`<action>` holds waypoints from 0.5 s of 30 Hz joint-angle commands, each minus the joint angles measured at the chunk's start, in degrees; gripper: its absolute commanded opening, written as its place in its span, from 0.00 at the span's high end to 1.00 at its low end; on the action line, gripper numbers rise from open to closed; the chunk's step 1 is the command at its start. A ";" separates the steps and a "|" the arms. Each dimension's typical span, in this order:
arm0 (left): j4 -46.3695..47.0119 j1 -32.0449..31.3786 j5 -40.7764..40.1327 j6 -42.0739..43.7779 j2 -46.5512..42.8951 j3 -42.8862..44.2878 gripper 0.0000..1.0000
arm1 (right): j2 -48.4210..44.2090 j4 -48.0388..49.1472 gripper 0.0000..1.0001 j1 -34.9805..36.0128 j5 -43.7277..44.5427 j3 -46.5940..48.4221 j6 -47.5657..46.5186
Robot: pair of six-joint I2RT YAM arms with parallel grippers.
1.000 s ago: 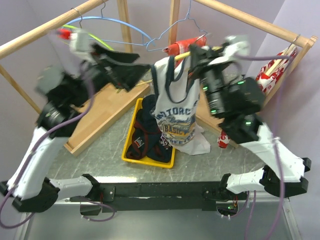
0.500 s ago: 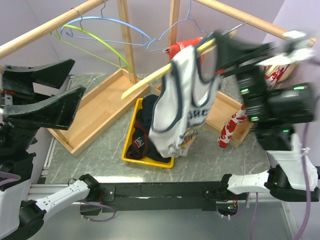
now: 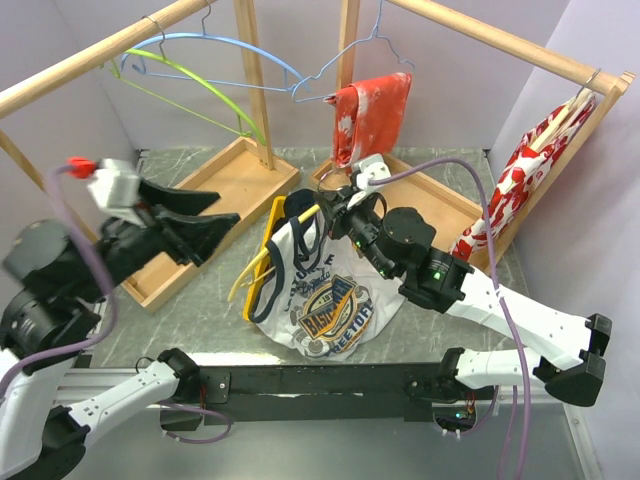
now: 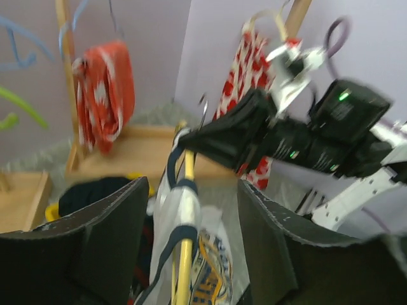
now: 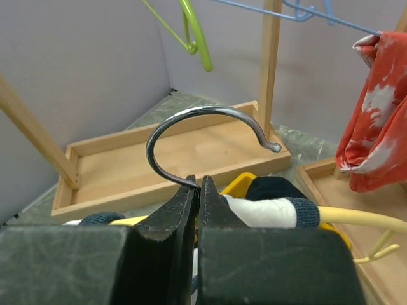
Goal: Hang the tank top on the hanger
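Top: right end effector (image 3: 336,214) clamped on the hanger (image 3: 306,214). The tank top (image 3: 322,300) hangs on it, spilling over the yellow bin (image 3: 274,208) mid-bench. Left end effector (image 3: 225,208) gapes open above the left-edge tray (image 3: 230,175).
Left wrist: red garment (image 4: 102,89) hangs at the back.
Right wrist: fingers pinch the hook (image 5: 203,124) base; lime-green hanger (image 5: 194,32) overhead.

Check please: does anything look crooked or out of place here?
The tank top sits unevenly on the yellow hanger: one strap is bunched beside the hook, and the body looks slumped low over the table instead of hanging free. The right gripper pinches the hook's neck.
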 commanded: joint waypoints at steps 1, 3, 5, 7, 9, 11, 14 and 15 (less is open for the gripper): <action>-8.17 0.13 -0.46 3.52 2.75 -1.98 0.39 | -3.82 10.35 1.00 0.38 -0.78 -0.72 2.24; -9.41 0.13 0.60 4.05 4.15 -3.21 0.40 | -3.82 10.70 1.00 0.38 -1.40 -1.51 2.41; -9.59 0.13 2.18 4.49 4.86 -4.26 0.41 | -3.47 10.71 1.00 0.38 -1.92 -1.87 2.41; -9.59 0.13 4.02 5.19 5.30 -4.97 0.37 | -3.21 10.44 1.00 0.38 -2.36 -2.04 2.76; -10.20 0.13 4.38 5.54 6.26 -5.41 0.34 | -2.77 10.44 1.00 0.38 -2.63 -2.31 3.20; -10.55 0.13 5.86 6.33 7.49 -5.76 0.33 | -2.33 10.27 1.00 0.38 -2.72 -2.40 3.56; -9.94 0.13 7.10 6.60 7.94 -6.73 0.33 | -1.71 10.18 1.00 0.46 -2.54 -2.83 4.00; -9.94 0.13 7.28 6.77 8.11 -6.91 0.33 | -1.54 10.18 1.00 0.38 -2.54 -2.84 4.08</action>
